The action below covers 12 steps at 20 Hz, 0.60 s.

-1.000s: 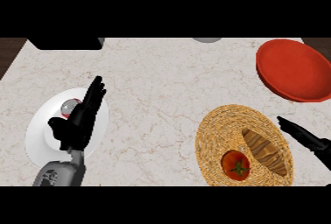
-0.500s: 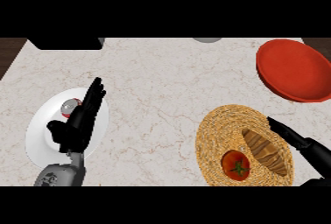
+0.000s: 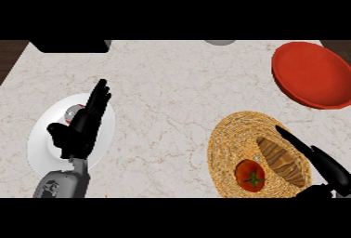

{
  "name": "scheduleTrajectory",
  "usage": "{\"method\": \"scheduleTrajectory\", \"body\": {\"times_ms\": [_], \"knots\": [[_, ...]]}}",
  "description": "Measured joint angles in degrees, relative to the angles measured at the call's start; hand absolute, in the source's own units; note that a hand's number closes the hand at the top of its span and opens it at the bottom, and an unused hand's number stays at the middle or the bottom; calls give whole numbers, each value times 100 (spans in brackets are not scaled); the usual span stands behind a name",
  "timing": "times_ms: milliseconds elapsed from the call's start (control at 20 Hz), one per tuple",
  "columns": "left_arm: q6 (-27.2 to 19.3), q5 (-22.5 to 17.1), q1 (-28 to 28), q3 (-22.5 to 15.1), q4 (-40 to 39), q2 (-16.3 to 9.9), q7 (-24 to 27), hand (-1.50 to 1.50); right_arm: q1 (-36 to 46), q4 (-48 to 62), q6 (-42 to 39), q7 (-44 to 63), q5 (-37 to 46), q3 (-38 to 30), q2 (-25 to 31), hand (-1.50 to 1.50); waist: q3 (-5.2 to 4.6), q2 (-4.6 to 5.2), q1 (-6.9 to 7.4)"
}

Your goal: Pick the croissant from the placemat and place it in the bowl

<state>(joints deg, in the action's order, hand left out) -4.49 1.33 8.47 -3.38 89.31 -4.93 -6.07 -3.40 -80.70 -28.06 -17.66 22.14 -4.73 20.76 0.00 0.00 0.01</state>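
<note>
croissant: golden-brown flaky croissant (image 3: 282, 161) lies lower right of frame on round woven straw placemat (image 3: 230, 139); long axis upper-left to lower-right.
R hand: black right hand (image 3: 310, 155) w/ fingers straight, holding nothing, lies over croissant's right flank, along same axis. Nearer hand by far.
L hand: black left hand (image 3: 81, 123) open, resting over white plate (image 3: 41, 144), lower left.
bowl: red round bowl (image 3: 312, 74), upper right, nothing inside.
placemat also holds: red tomato (image 3: 250, 175) just beside croissant.
</note>
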Motion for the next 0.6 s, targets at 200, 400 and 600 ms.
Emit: {"method": "scheduleTrajectory", "body": {"times_ms": [200, 400, 600], "knots": [[50, 42, -192, -7, 211, 16, -5, 0, 137, 270, -39, -84, 182, 73, -84, 150, -1, -1, 2], [7, 139, -177, -65, 99, 97, 64, 0, 275, 502, 148, -755, 622, 319, 90, 150, -26, -16, -3], [14, 144, -68, 9, -72, 112, 139, 0, 311, 583, 435, -1278, 1000, 514, 158, 150, -46, -30, -7]]}}
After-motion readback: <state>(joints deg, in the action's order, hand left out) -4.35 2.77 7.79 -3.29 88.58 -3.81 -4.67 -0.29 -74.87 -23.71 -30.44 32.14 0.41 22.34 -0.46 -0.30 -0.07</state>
